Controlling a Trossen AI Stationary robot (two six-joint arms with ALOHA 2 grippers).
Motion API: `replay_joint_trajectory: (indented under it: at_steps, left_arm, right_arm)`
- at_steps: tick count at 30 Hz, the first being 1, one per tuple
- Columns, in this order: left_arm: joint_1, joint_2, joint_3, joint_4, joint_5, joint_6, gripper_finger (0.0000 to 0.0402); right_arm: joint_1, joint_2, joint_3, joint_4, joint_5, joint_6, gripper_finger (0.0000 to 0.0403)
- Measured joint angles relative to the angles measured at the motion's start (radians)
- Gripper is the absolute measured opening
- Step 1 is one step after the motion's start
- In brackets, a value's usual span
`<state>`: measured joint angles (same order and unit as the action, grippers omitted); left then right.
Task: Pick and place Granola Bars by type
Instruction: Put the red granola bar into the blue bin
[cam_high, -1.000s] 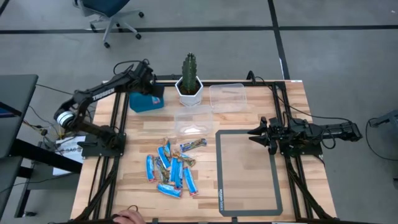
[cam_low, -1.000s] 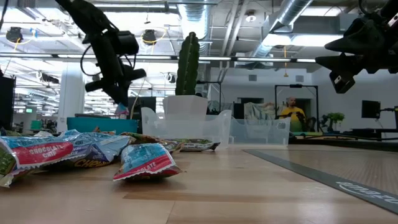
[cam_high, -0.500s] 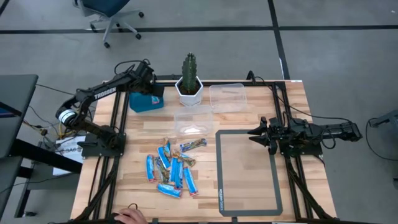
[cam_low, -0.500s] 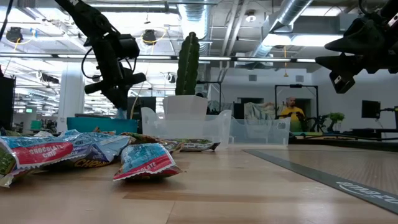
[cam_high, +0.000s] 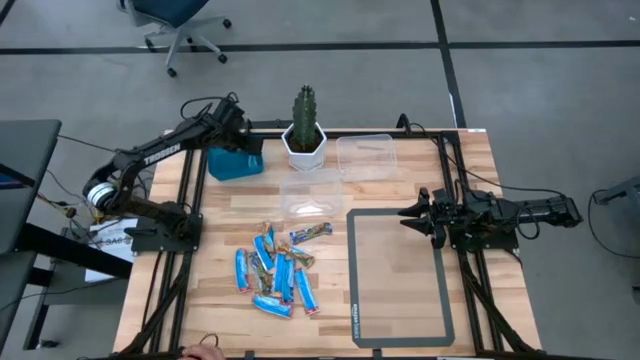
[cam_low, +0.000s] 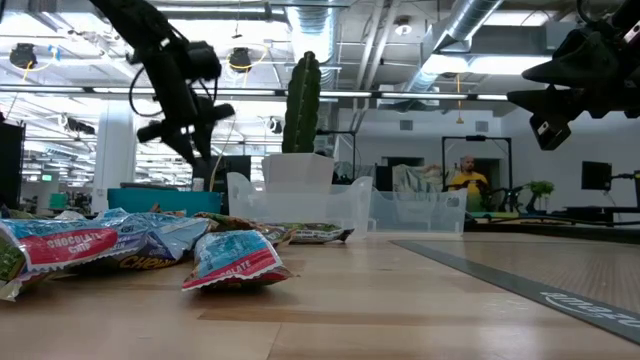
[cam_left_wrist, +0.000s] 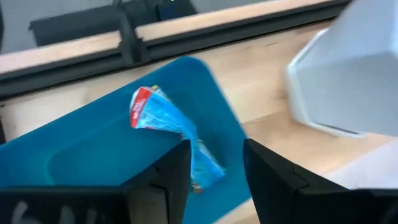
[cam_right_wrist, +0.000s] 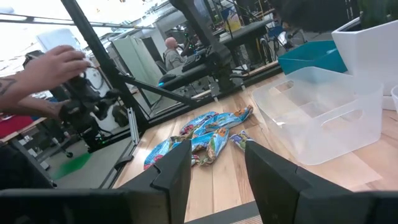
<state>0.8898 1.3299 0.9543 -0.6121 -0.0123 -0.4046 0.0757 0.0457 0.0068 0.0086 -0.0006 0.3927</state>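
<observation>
My left gripper (cam_high: 243, 143) hangs open over the blue tray (cam_high: 232, 163) at the table's far left. In the left wrist view a light blue granola bar (cam_left_wrist: 163, 122) lies in the tray (cam_left_wrist: 93, 155) beyond the gap between the fingers of my left gripper (cam_left_wrist: 216, 149); it shows no touch with them. The other granola bars (cam_high: 275, 268) lie in a loose pile on the table's near left. My right gripper (cam_high: 405, 214) waits open and level at the right edge, holding nothing.
A cactus in a white pot (cam_high: 304, 135) stands just right of the tray. Two clear containers (cam_high: 364, 155) (cam_high: 310, 192) sit at the far middle. A grey-framed mat (cam_high: 398, 275) covers the near right. A person's hand (cam_high: 200, 352) shows at the near edge.
My left gripper has opened over the blue tray and let go of the light blue bar, which now lies in the tray. The person's hand at the near edge has drawn back.
</observation>
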Motion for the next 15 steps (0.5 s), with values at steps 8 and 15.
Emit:
replay_joint_trajectory:
  at_steps: [8, 15]
  left_arm:
    - [-0.135, -0.215, 0.0, -0.099, 0.007, -0.057, 0.0122]
    - [-0.411, -0.365, 0.0, -0.199, 0.007, -0.259, 0.0113]
  right_arm:
    - [0.0, 0.0, 0.0, 0.0, 0.0, 0.0, 0.0142]
    - [0.0, 0.0, 0.0, 0.0, 0.0, 0.0, 0.0143]
